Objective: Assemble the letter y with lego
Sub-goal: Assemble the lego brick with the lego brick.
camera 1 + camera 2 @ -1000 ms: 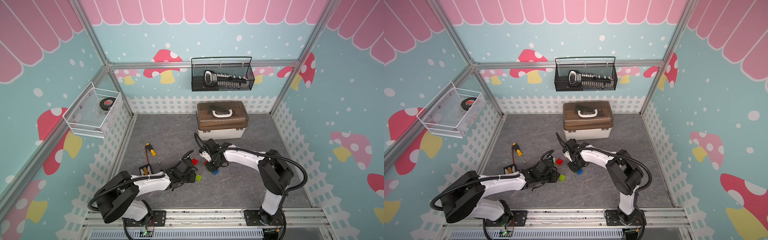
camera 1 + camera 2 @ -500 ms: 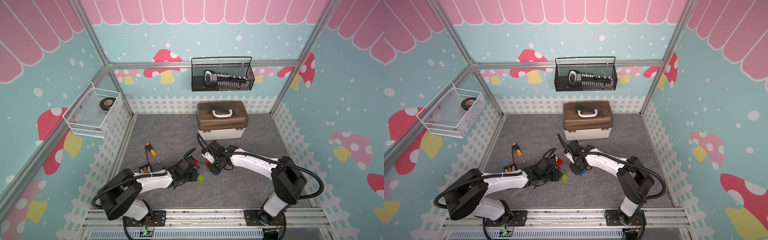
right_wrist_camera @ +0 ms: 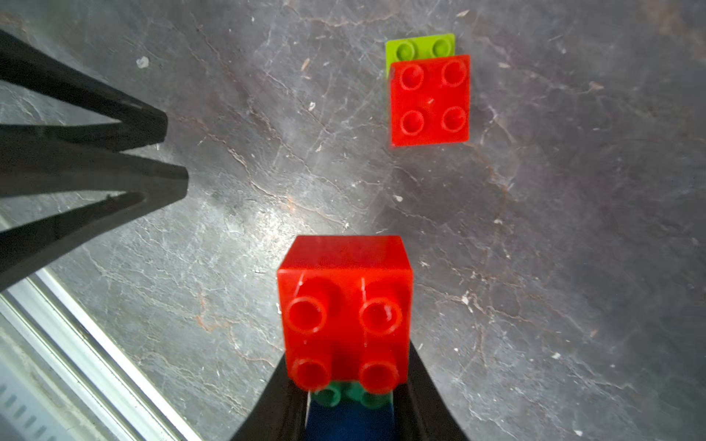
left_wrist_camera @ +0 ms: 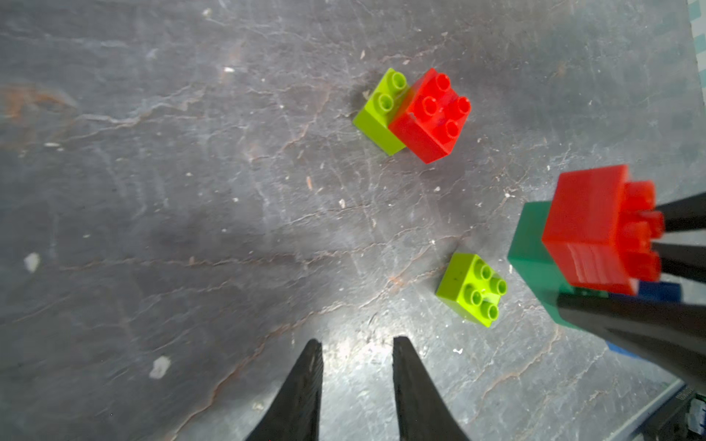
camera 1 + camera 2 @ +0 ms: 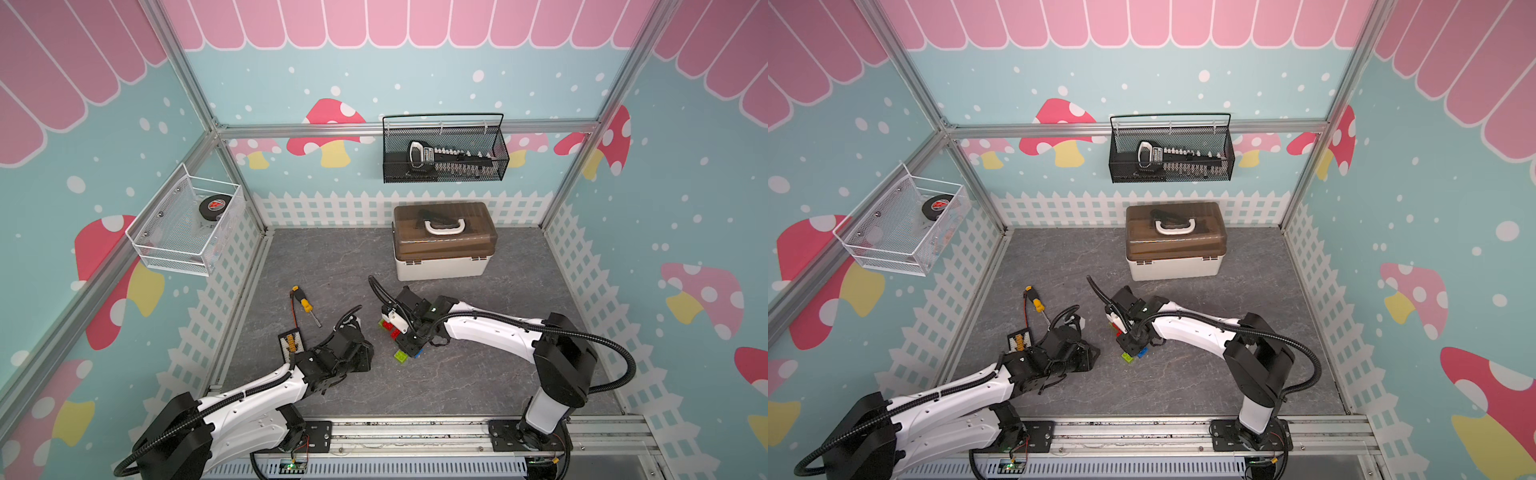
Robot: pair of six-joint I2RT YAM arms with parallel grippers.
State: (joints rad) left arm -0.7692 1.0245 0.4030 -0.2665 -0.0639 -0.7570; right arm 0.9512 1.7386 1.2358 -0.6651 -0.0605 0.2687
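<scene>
1. Clamping across the longer dark green studded plastic bar (image 3: 353, 397), your right gripper (image 3: 345, 366) is closed on the joined cluster (image 4: 588, 236). The cluster is a red square studded brick (image 3: 344, 263) on one end of that bar and a blue square brick (image 3: 349, 420) on the other. Gripping the bar by its sides seems to leave its underside free, which I judge is where the stem must go.
2. Your left gripper (image 4: 357, 341) holds nothing. Its jaws stand narrowly apart with bare floor between them, aimed at the ground just short of the loose lime green square brick (image 4: 472, 290). That reads as readiness to pick the brick up or brace it.
3. The loose lime brick sits studs up, just beside the held bar and between your two grippers. You cannot tell from these views whether the cluster touches the grey stone-patterned floor (image 4: 191, 191).
4. Farther off, apart from both, a second red square brick (image 4: 428, 114) sits on a second lime green brick (image 4: 376, 122). It is offset so that two lime studs show, which looks like the stem begun.
5. In both top views all the lego (image 5: 401, 355) lies near the middle of the floor. It is nearer than the brown-lidded white plastic toolbox (image 5: 444, 245) and right of the yellow-handled screwdriver (image 5: 306, 305).
6. Judged from this, the Y is about half built: the loose lime brick and the bar are not yet joined to the stem. Watch the offset pair, since pressing on it off-centre could tip it.
</scene>
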